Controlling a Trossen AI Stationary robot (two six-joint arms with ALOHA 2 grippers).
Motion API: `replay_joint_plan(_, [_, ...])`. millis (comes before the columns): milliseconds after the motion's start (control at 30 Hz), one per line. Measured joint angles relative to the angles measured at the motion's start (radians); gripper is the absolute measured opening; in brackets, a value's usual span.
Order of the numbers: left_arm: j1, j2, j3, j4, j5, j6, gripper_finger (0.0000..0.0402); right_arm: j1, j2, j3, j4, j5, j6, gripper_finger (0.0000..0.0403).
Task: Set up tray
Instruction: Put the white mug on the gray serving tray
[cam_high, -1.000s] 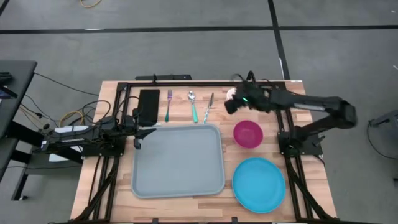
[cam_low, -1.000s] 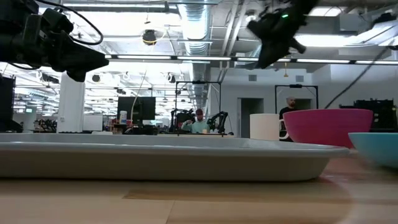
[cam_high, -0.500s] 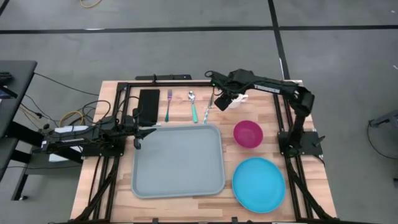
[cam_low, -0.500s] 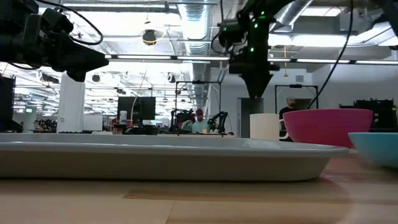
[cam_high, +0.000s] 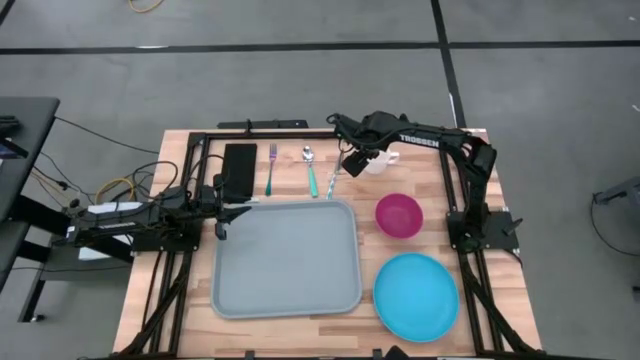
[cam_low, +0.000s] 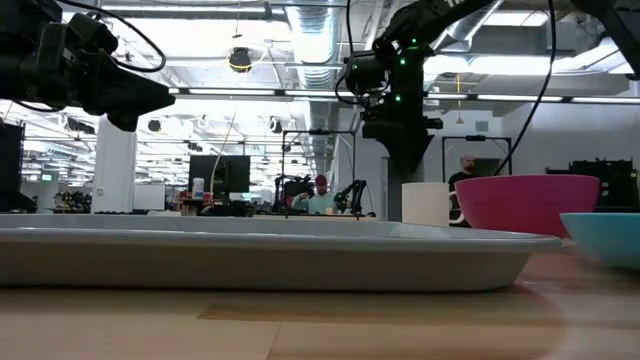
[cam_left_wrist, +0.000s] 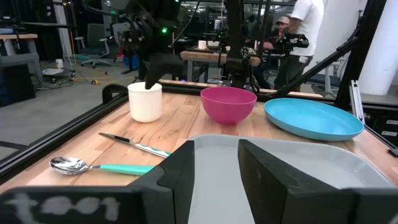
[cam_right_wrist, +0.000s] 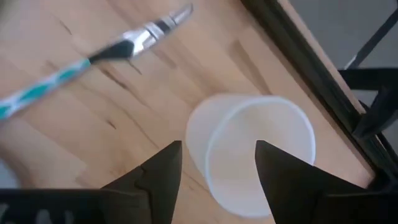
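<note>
The light grey-blue tray (cam_high: 288, 270) lies flat on the wooden table. My left gripper (cam_high: 222, 220) hovers open over the tray's far left corner (cam_left_wrist: 298, 165), above its rim in the low view. My right gripper (cam_high: 350, 165) is open and points down just over a white cup (cam_right_wrist: 255, 146), which stands upright beside a knife (cam_high: 336, 172). In the right wrist view the cup's rim shows between the two fingers (cam_right_wrist: 158, 171). In the low view the fingertips (cam_low: 405, 170) end slightly above the cup (cam_low: 425, 203).
Along the far edge lie a black napkin (cam_high: 239, 165), a fork (cam_high: 271, 168) and a spoon (cam_high: 310, 172). A pink bowl (cam_high: 398, 215) and a round blue plate (cam_high: 416, 295) sit right of the tray. A black frame (cam_high: 300, 134) rims the table. People stand in the room beyond.
My right gripper has swung toward the table's left, tipped from a slant to pointing straight down, and come down close over the white cup. The cup, the cutlery and the tray have stayed where they were.
</note>
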Motion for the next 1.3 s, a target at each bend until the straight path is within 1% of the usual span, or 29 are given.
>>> replay_joint_plan(133, [0.0,0.0,0.0,0.0,0.0,0.0,0.0112,-0.016,0.0,-0.002,0.011,-0.059,0.0,0.0183])
replay_joint_plan(267, [0.0,0.0,0.0,0.0,0.0,0.0,0.0112,-0.028,0.001,-0.03,0.034,-0.061,0.009,0.0175])
replay_joint_plan(700, [0.0,0.0,0.0,0.0,-0.001,0.0,0.0112,-0.04,0.062,-0.03,0.028,-0.073,0.019,0.0168])
replay_joint_plan(833, [0.0,0.0,0.0,0.0,-0.001,0.0,0.0112,-0.039,0.064,-0.03,0.022,-0.075,0.019,0.0156])
replay_joint_plan(967, [0.0,0.0,0.0,0.0,-0.001,0.0,0.0112,-0.032,0.063,-0.03,0.041,-0.073,0.028,0.0123])
replay_joint_plan(1233, [0.0,0.0,0.0,0.0,0.0,0.0,0.0112,-0.034,0.063,-0.03,0.034,-0.078,0.036,0.0015])
replay_joint_plan(1300, [0.0,0.0,0.0,0.0,0.0,0.0,0.0112,-0.034,0.062,-0.03,0.034,-0.076,0.036,0.0008])
